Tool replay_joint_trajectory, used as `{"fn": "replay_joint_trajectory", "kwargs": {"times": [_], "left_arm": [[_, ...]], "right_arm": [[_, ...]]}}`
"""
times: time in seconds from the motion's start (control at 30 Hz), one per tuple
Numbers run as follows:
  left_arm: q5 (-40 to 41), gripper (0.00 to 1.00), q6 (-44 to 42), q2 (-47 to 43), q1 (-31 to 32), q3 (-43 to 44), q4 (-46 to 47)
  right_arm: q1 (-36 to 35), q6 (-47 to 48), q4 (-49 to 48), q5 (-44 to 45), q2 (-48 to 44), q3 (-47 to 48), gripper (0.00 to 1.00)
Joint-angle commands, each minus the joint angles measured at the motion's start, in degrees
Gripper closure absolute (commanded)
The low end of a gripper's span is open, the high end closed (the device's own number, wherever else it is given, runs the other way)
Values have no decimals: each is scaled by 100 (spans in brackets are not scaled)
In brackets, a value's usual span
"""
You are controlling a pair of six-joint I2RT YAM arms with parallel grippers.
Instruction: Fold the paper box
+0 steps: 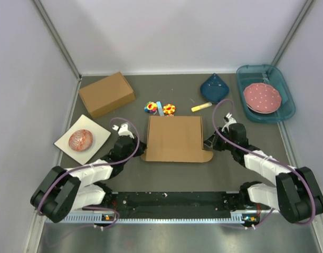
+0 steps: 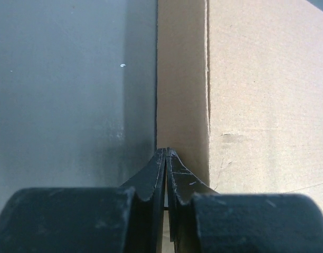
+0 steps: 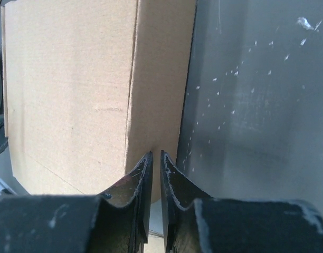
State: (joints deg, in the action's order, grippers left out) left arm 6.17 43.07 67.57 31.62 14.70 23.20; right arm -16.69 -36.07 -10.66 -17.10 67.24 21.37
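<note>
Paper box [image 1: 174, 138] lies betw. arms, long axis left-right; left gripper [image 2: 165, 153] clenched on its left edge, right gripper [image 3: 155, 155] clenched on right edge, both equally near.

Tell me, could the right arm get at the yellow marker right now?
Probably, but not freely: the right gripper is pinched on the paper box's right edge. Letting go first, it has bare table between it and the yellow marker.

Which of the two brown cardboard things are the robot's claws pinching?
The flat paper box in the middle: the left gripper and right gripper each pinch a side edge. The chunkier cardboard box at the back left stands alone, untouched.
</note>
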Motion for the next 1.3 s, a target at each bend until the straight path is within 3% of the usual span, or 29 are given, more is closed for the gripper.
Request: {"fn": "replay_joint_trajectory", "kwargs": {"times": [0.0, 0.53, 0.77, 1.27], "left_arm": [[-591, 92, -27, -481, -15, -107, 378], [-1180, 92, -132, -2370, -15, 252, -579], [-1426, 91, -176, -2556, -15, 622, -870], [-1311, 91, -308, -2196, -15, 1193, -1247]], "right_arm": [[25, 4, 115, -531, -615, -45, 89], [25, -268, 1513, -979, -1995, 702, 91], [25, -287, 2216, -944, -1996, 1361, 90], [25, -365, 2612, -557, -1513, 1528, 86]]}}
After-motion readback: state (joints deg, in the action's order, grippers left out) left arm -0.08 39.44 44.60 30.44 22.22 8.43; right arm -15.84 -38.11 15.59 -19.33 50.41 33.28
